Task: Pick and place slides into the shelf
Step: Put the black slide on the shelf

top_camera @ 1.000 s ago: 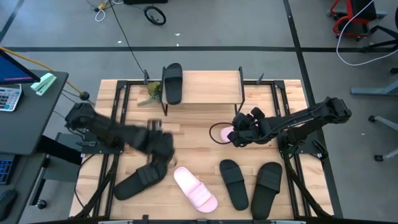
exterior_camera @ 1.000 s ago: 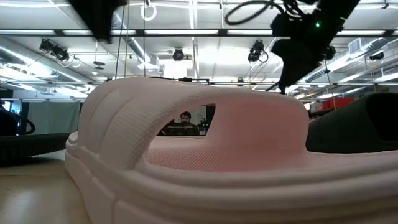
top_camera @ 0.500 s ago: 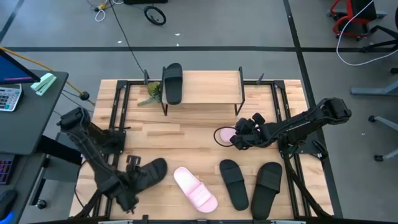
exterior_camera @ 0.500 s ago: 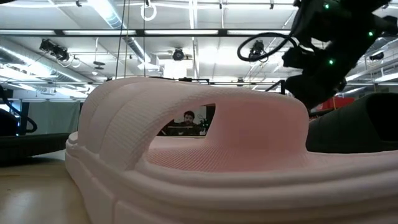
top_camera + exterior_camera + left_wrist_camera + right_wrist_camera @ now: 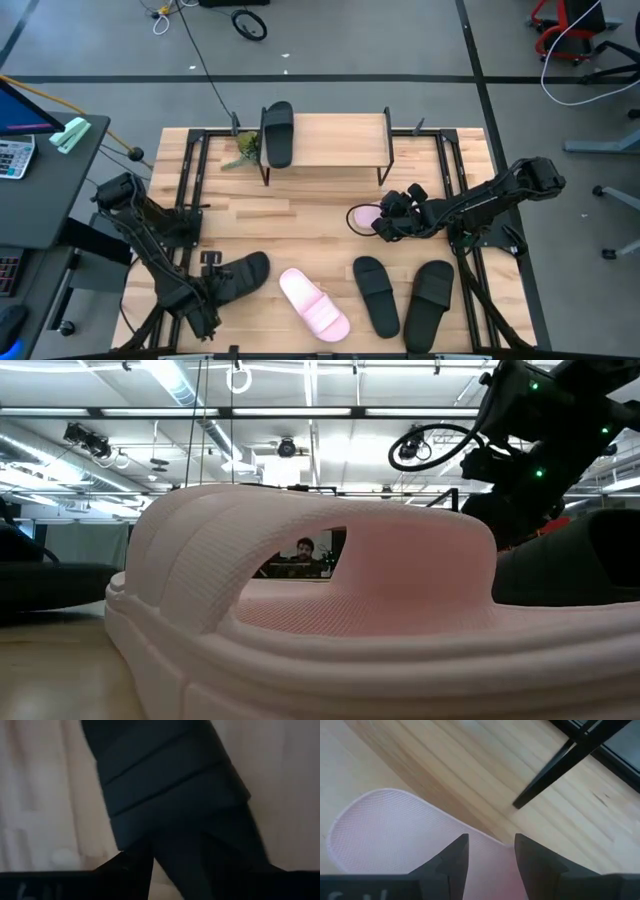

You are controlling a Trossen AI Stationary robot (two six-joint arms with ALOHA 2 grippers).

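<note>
**Slides to shelf: one placed, both arms at work on a slide**

Near edge of the desk (image 5: 310, 195): the left gripper (image 5: 207, 292) sits low at the near left corner, against the end of a black slide (image 5: 236, 275) that lies slantwise. Whether its jaws have closed on it cannot be told; its wrist view shows dark ribbed rubber close up, with the wooden desk on both sides. Judged step: securing this slide. Recommend the jaws bite across the wide strap or the sole rim, not the flexible toe, and that the lift start only once the grip is firm.

Also along the near edge lie a loose pink slide (image 5: 313, 303) and a black pair (image 5: 376, 294), side by side toward the right corner, untouched.

Mid-desk, right of centre: the right gripper (image 5: 383, 224) has its jaws set fairly wide about the end of a second pink slide (image 5: 362, 214), apparently holding it. The footbed shows a fine woven-looking texture, with a thick, rounded, soft-looking rim. Carry it level, since rubber may sag or twist.

Far edge: the shelf (image 5: 335, 140), a pale smooth plank on thin black legs, carries one shelved black slide (image 5: 277, 133) at its left end. The rest of the plank is free. Clear the legs on approach and set slides parallel to the one already there.
</note>
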